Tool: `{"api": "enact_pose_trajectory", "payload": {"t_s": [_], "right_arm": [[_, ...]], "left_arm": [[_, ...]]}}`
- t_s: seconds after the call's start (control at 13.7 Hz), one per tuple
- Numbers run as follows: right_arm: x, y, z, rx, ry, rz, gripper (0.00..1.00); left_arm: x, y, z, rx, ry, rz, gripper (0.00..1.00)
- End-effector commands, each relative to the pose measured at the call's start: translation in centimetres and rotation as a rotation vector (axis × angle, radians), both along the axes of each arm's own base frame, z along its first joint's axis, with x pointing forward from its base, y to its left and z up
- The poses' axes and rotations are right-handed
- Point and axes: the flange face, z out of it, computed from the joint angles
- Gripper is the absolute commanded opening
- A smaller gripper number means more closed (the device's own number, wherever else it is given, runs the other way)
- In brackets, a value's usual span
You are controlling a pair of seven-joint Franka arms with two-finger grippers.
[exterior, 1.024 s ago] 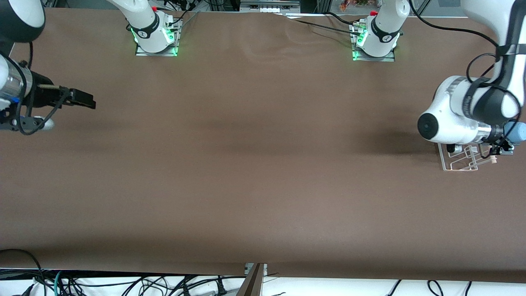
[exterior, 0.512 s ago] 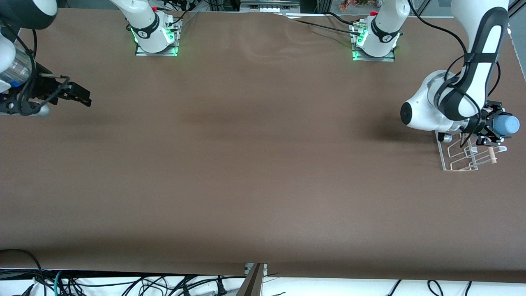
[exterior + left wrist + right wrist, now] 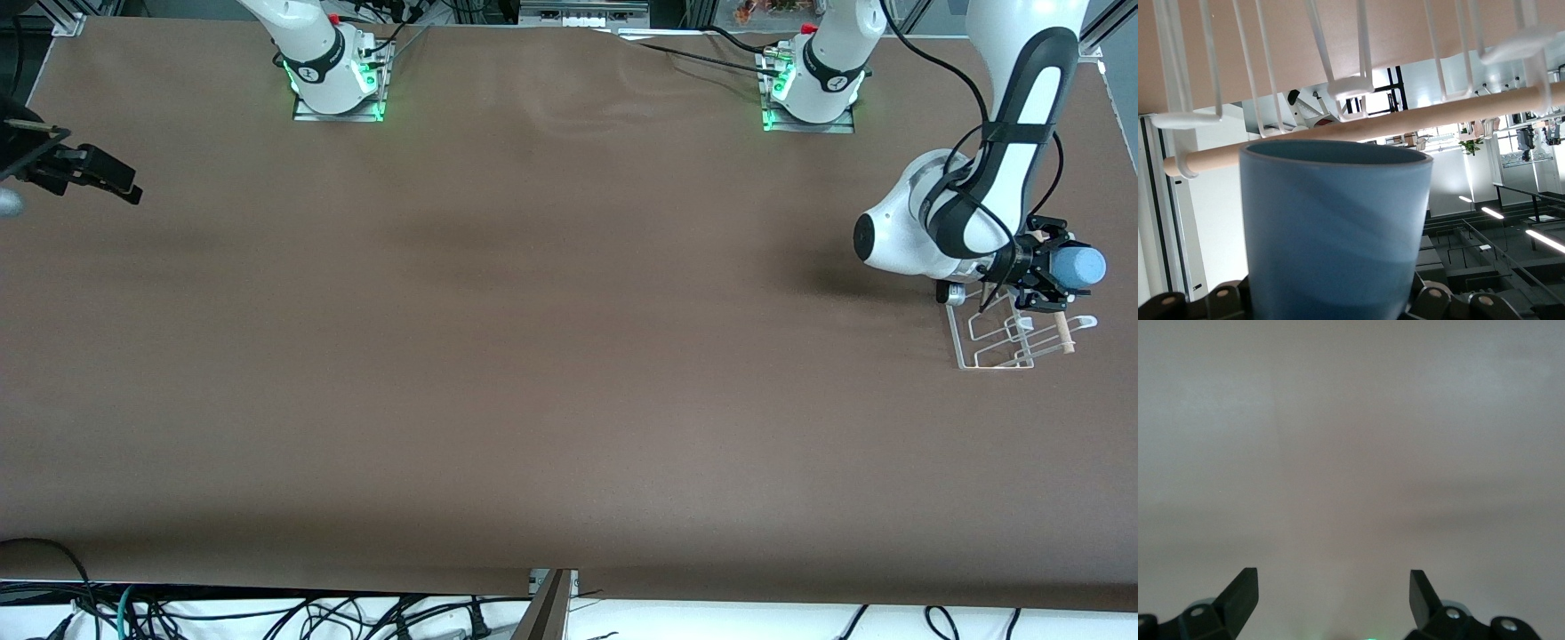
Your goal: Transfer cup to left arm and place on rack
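Holding: the left gripper (image 3: 1058,271) has its fingers (image 3: 1431,303) clenched on the cup (image 3: 1077,266), gripping it at its base end.
Cup: a light-blue tumbler held upside down in the grip, up in the air over the rack (image 3: 1009,336), its open mouth pointing down toward the rack.
Cup in the left wrist view: the cup (image 3: 1335,230) fills the middle, its rim facing the rack's white wires (image 3: 1265,63) and the wooden rod (image 3: 1358,130); whether rim and rod touch I cannot tell.
Rack: a small white wire frame standing on the bench at the left arm's end, nearer the front camera than the left arm's base, with its wooden rod (image 3: 1063,334) along the side toward the bench end.
Left arm: the left arm (image 3: 969,213) reaches down from above the rack, a thick black cable looping along it, its white wrist over the rack's edge.
Right gripper: the right gripper (image 3: 89,173) waits in the air over the right arm's end of the bench, well apart from the rack.
Right fingers: released, spread wide with nothing between them; the right wrist view shows the two black fingertips (image 3: 1241,590) over bare bench.
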Motion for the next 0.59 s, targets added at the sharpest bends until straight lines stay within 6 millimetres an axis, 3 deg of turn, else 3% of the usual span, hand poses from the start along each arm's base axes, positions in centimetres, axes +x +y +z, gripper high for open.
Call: {"api": "enact_pose_trajectory", "payload": {"t_s": [0.0, 0.22, 0.51], "right_arm": [[0.1, -0.2, 0.7, -0.002, -0.001, -0.014, 1.00], [1.4, -0.1, 2.5, 0.011, -0.043, -0.016, 1.00], [1.2, -2.0, 2.2, 0.054, -0.003, -0.061, 1.00]], "left_arm": [[-0.4, 0.3, -1.0, 0.014, -0.029, -0.020, 0.00], [-0.8, 0.5, -2.1, 0.022, -0.056, -0.042, 0.00], [-1.1, 0.5, -3.2, 0.017, -0.066, -0.040, 0.00]]}}
